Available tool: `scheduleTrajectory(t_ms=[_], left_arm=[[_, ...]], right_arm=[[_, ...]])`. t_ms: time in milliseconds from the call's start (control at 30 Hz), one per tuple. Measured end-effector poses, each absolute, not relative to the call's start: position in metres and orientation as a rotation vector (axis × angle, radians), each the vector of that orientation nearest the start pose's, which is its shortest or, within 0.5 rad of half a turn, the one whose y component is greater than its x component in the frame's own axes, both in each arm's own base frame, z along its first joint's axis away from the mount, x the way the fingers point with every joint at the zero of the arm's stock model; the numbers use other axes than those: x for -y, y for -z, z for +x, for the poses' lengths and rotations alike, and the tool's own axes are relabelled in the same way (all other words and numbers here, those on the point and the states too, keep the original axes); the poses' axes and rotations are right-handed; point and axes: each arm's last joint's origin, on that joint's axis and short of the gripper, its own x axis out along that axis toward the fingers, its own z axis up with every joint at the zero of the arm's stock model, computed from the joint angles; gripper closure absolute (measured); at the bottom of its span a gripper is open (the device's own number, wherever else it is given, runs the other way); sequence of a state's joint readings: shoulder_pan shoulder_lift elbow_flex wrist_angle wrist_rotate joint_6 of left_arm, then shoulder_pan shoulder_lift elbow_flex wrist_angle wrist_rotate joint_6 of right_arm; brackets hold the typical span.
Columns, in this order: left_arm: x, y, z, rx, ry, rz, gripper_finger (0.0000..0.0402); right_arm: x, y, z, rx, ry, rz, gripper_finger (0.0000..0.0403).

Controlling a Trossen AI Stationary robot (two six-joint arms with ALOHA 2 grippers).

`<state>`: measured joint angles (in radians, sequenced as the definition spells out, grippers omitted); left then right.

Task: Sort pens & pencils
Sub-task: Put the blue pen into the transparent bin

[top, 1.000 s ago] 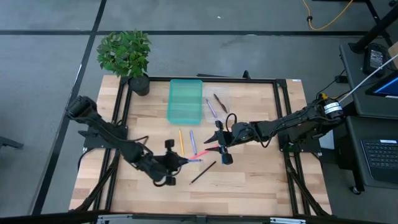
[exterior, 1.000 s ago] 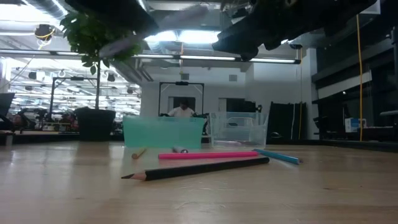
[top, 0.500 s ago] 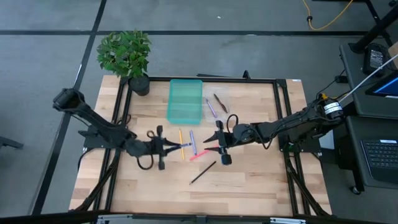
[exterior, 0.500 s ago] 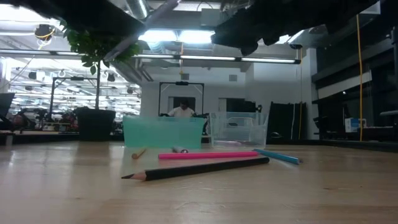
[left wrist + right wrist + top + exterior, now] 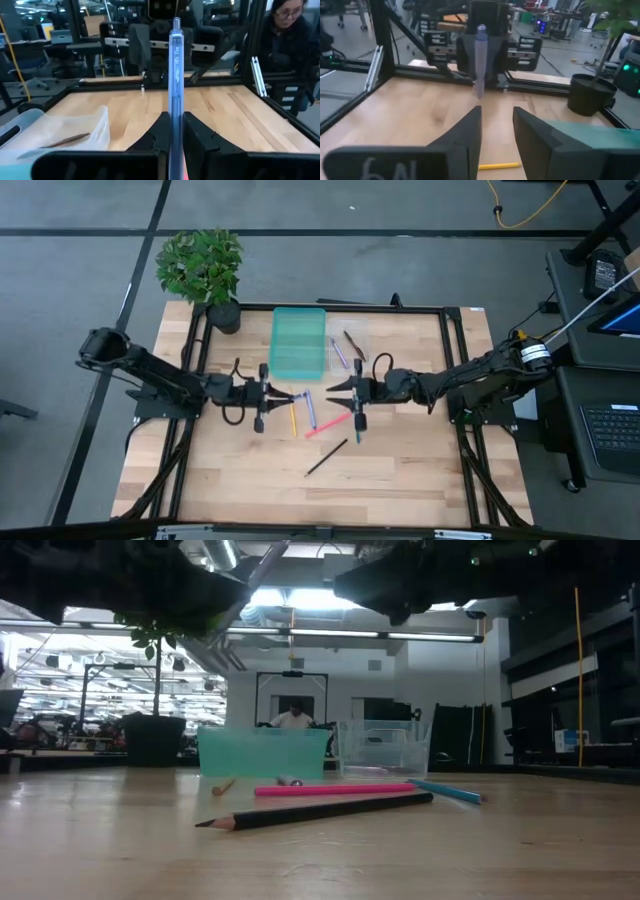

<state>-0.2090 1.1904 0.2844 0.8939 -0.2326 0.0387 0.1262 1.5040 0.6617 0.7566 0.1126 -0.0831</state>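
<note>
I'm holding a blue pen point(image 5: 176, 85) upright in the left gripper point(image 5: 172, 131); right gripper point(image 5: 496, 127), empty and open, is facing it mid-desk, seemingly for a handover.

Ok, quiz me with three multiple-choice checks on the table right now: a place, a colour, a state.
1. Where is the black pencil?
A. In the teal tray
B. On the bare table, nearest the front edge
C. In the right gripper

2. What colour is the tray nearest the plant?
A. Red
B. Yellow
C. Teal

3. What is the left gripper doing?
A. Shut on a blue pen
B. Open and empty
C. Holding the plant

Answers: B, the black pencil lies alone on the wood; C, the teal tray sits beside the plant; A, the left gripper clamps the blue pen.
</note>
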Motion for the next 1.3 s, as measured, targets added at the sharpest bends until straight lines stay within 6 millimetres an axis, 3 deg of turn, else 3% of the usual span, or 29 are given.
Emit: scheduleTrajectory(t_ms=[333,733,1300], left_arm=[[0.028,-0.190,0.223,-0.013,-0.005,0.040,0.0380],[0.024,-0.193,0.277,-0.047,0.039,0.086,0.0380],[0.019,-0.195,0.283,-0.044,0.037,0.066,0.0380]], right_arm=[[-0.026,-0.218,0.306,-0.064,-0.066,-0.007,0.0293],[-0.028,-0.219,0.306,-0.053,-0.126,-0.013,0.0293],[-0.028,-0.219,0.306,-0.052,-0.125,-0.032,0.0293]])
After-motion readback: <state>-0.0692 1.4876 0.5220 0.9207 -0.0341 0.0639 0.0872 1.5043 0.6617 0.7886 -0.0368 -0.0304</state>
